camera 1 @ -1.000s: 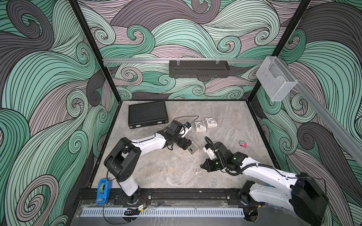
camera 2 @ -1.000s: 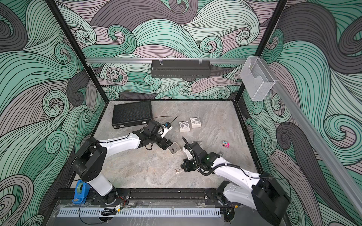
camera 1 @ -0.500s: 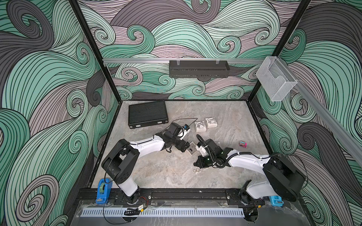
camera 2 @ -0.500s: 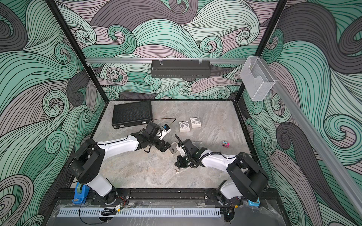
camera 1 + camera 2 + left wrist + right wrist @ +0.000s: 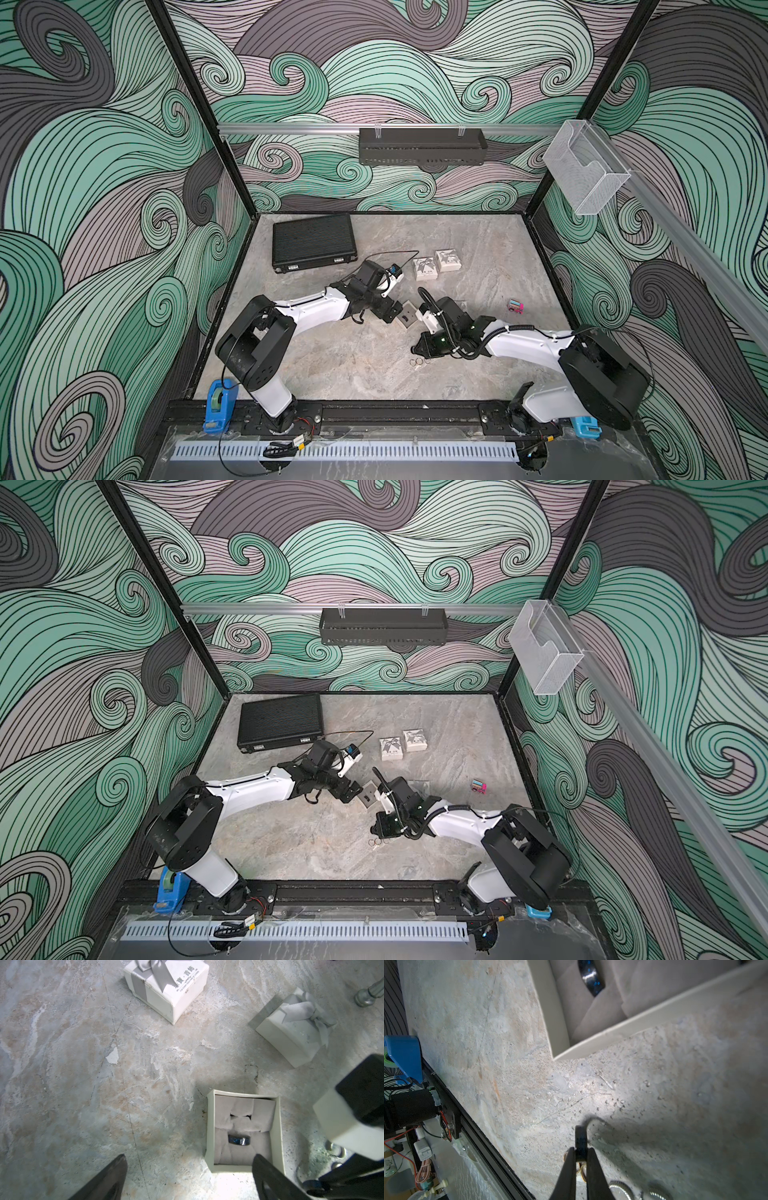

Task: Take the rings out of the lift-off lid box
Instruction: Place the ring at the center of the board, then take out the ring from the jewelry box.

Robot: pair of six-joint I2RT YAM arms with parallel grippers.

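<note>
- Across the table, the job looks well past halfway: several rings are out, one is in a grip, and one is left in the box.
- Left gripper hovers just left of the box, empty, with its jaws spread wide. One finger hangs over the box's near corner.
- Right gripper sits low, near and slightly right of the box, with its tips pinching a black ring.
- Box stands mid-table between the two grippers with its lid off. It has white card walls and a grey slotted cushion inside.
- Loose rings lie flat in a small cluster on the table, near of the box and right by the right gripper's tips. They are thin pale hoops, and at least two have a beaded rim.
- Held ring is thick and black, edge-on between the fingertips and close over the table. I cannot tell whether it touches down.
- Last ring is thick and glossy black with blue flecks, wedged upright in the cushion slot. Taking it out looks like the one pick remaining.
</note>
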